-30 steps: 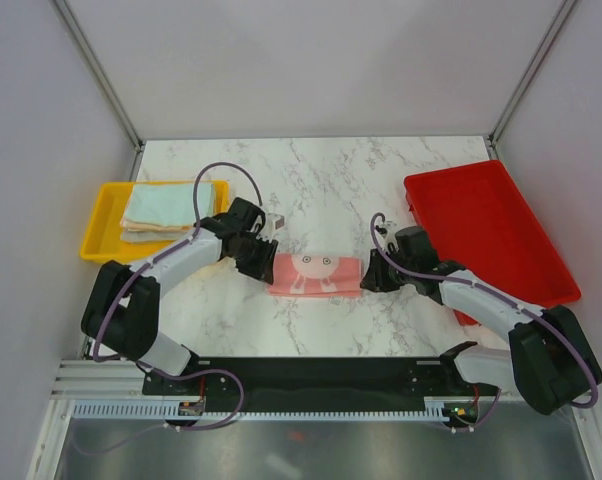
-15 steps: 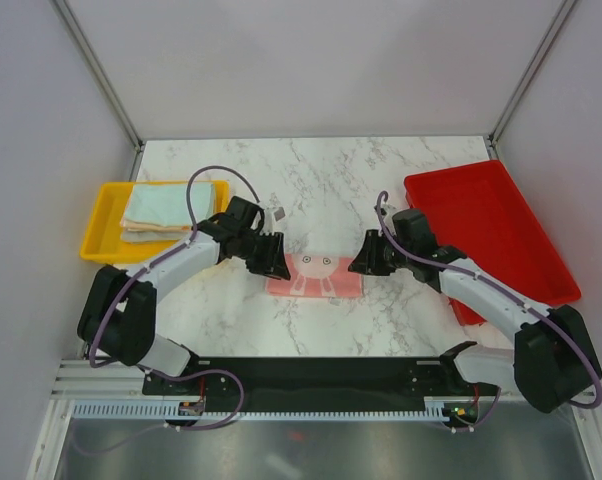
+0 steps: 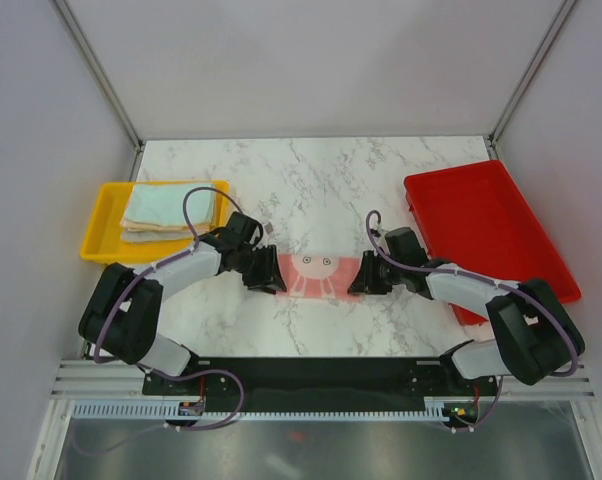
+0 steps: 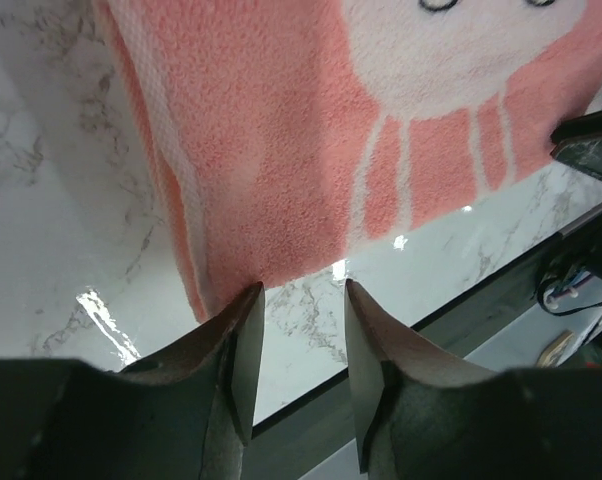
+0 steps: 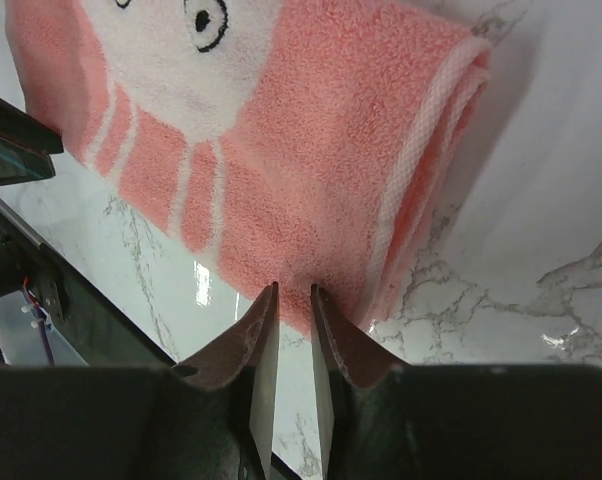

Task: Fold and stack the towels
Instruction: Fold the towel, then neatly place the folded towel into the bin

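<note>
Where pink towel (image 3: 319, 272) lies, yellow tray (image 3: 103, 215) sits left — red tray (image 3: 481, 225) right.

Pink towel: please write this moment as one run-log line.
pink towel: folded, flat on table | left gripper: open at its left end | right gripper: jaws narrow at right end, grip unclear

Overhead camera looks down from the near edge; both wrist cameras face the same pink towel (image 3: 321, 272) up close

Fluffy terry-cloth pink towel (image 4: 281, 150), glossy marble-look table (image 4: 61, 230), smooth plastic red tray (image 3: 481, 230)
</note>
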`<state>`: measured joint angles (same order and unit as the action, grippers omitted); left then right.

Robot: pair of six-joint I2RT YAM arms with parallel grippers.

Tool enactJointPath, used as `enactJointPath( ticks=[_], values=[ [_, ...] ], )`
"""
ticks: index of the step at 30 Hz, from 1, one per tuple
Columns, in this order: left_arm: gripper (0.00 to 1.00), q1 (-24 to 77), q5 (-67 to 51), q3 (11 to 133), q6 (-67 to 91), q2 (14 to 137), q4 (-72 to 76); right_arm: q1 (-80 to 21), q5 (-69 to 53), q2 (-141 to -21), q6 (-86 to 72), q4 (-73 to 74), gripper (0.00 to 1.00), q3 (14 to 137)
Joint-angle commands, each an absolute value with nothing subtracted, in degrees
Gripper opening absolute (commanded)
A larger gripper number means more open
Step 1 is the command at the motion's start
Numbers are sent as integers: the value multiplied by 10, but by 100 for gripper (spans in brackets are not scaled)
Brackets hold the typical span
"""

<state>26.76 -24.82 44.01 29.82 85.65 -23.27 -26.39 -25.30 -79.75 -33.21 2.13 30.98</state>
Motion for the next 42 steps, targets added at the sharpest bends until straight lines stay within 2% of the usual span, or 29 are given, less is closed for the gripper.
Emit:
enactJointPath(
  ticks=[1,3,6,9,12,17,24,30,37,40,41,42],
  values=[
    [46,259,-222,504,320,817,-258,-265,-236,-766,-310,51,26,351],
    [54,230,-233,523,312,808,-272,-266,-236,-744,-321,60,26,370],
    [54,200,-226,541,288,821,-283,-282,-257,-735,-373,13,26,369],
    [59,192,-224,533,286,838,-271,-307,-293,-753,-424,-81,26,359],
    [60,192,-269,511,284,860,-220,-324,-323,-797,-451,-155,26,355],
    [60,192,-268,481,280,903,-181,-334,-337,-870,-455,-252,26,318],
    [61,192,-217,451,304,920,-146,-334,-317,-918,-419,-260,26,281],
    [60,194,-231,425,323,936,-89,-336,-318,-926,-421,-285,26,260],
    [50,226,-203,417,348,949,-84,-334,-323,-912,-434,-301,26,244],
    [36,250,-179,421,360,959,-92,-335,-325,-897,-439,-301,27,244],
    [20,257,-171,424,366,961,-106,-335,-325,-892,-440,-300,27,245],
    [15,260,-164,428,367,962,-114,-334,-328,-886,-442,-294,27,246]
  ],
)
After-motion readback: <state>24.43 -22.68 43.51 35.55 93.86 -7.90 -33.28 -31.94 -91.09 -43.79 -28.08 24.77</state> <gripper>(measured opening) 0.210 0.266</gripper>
